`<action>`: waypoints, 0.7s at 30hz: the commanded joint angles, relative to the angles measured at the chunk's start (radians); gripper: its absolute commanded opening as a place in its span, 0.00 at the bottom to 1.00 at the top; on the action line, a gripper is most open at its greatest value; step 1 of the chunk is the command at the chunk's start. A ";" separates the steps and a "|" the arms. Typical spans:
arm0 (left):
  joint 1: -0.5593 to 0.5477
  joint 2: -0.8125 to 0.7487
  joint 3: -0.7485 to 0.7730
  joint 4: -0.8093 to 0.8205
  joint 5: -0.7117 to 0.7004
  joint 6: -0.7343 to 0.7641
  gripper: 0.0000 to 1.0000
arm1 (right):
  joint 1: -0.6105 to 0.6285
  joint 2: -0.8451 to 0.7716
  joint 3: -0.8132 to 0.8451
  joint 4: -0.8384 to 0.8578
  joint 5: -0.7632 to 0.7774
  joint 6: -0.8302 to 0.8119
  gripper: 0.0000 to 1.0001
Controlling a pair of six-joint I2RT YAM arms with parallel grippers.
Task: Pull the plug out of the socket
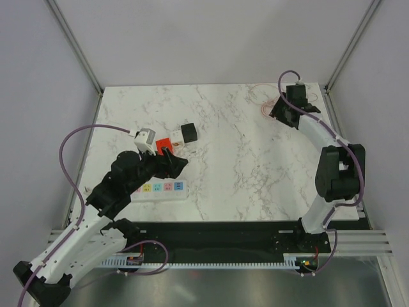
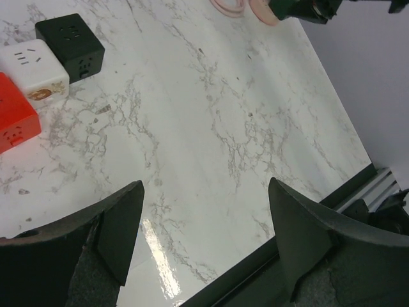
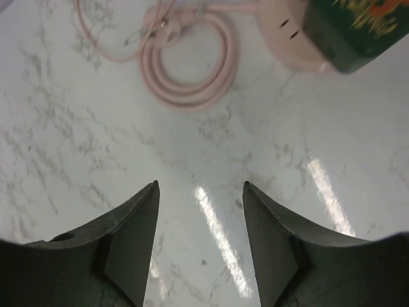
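Power strip (image 1: pixel 163 187): long, flat and white with a row of pastel outlets. It lies on the counter (image 1: pixel 243 166) near the front edge, on the left side. Its left end is hidden under the left arm.
Pink plug (image 3: pixel 167 26): at the end of a pink cord, resting on the coil. It is blurred, and it is well apart from the power strip.
Pink cord (image 3: pixel 192 73): coiled in loose loops at the far right corner of the counter.
Pink round base (image 3: pixel 289 39): just beside the coil, with two slots showing on its side. A dark green block (image 3: pixel 355 27) sits against it.
Left claw (image 2: pixel 204 192): released, fingers spread wide with only bare marble between them. In the top view it hovers just nearer than the cubes and beyond the power strip.
Right claw (image 3: pixel 199 192): released, nothing between its fingers. It hangs over the counter just short of the pink coil.
Cubes: a red cube (image 2: pixel 14 121), a white cube (image 2: pixel 32 67) and a black cube (image 2: pixel 70 45) stand in a touching row. All three show socket faces.
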 commanded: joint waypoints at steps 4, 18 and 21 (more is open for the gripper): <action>-0.053 -0.010 -0.011 0.070 0.039 0.045 0.85 | -0.097 0.213 0.251 -0.020 0.118 0.034 0.61; -0.127 -0.002 -0.008 0.047 0.076 0.018 0.84 | -0.097 0.422 0.387 0.012 0.155 0.010 0.55; -0.127 -0.011 -0.009 0.045 0.065 0.012 0.83 | -0.099 0.450 0.388 0.029 0.127 -0.003 0.53</action>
